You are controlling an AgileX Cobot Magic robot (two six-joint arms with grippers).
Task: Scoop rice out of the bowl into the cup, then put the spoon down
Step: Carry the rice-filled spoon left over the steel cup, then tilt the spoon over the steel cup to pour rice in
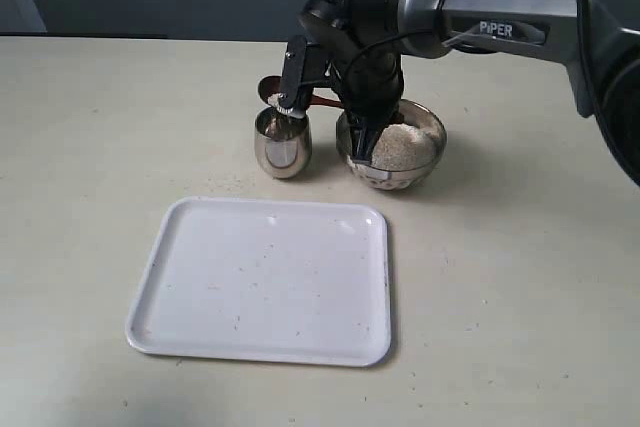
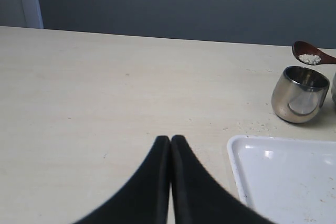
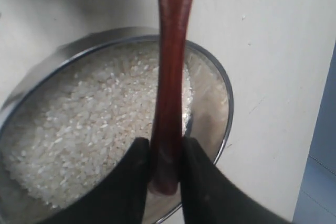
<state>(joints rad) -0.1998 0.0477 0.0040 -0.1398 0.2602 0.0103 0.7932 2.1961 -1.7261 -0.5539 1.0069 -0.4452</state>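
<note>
Since the spoon (image 3: 169, 66) is slim, stiff, light wood w/ a smooth finish, the handle end is the place to hold. R gripper (image 3: 165, 148) pinches it there, jaws part-closed. Scoop end sits above the cup (image 2: 300, 94) w/ a few grains of rice (image 2: 310, 59); loose, they spill if tilted. Cup prob. tippy. Steel bowl (image 1: 432, 142) just beside the cup, tray (image 1: 260, 282) near. L gripper (image 2: 170, 141) closed, empty, well apart.
</note>
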